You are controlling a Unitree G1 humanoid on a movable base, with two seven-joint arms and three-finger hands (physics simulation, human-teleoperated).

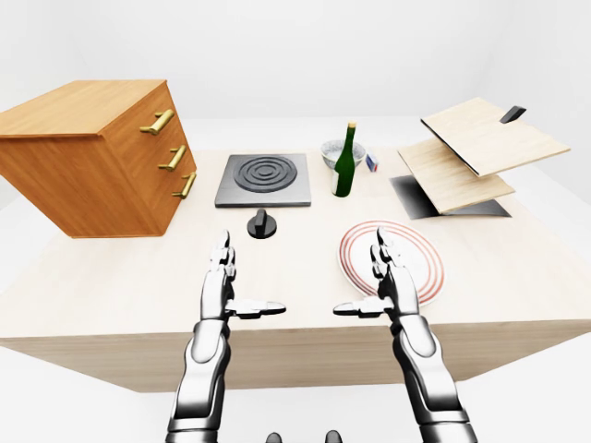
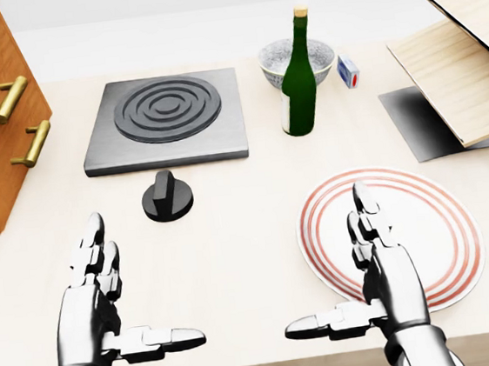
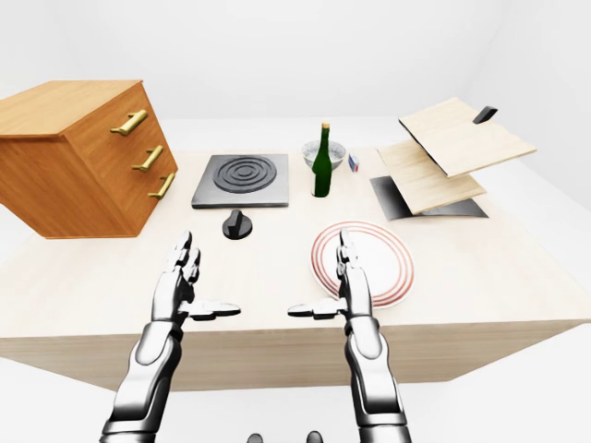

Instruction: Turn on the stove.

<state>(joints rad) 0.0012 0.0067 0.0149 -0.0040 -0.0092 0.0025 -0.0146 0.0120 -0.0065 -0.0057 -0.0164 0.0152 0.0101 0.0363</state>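
Over the near edge of the table (image 2: pixel 235 263) I hold both hands flat and spread, thumbs turned inward, gripping nothing: the left hand (image 2: pixel 94 290) hangs just below the knob (image 2: pixel 167 195), the right hand (image 2: pixel 380 265) over the plate (image 2: pixel 442 232). I judge this a ready pose before reaching. Up from the left hand, the knob sits just beside the stove (image 2: pixel 168 119), its ridge running toward the burner, away from me. A bottle (image 2: pixel 296 77) stands right of the stove.

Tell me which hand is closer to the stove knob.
The left hand: the knob sits just above and right of it, while the right hand hovers over the striped plate.
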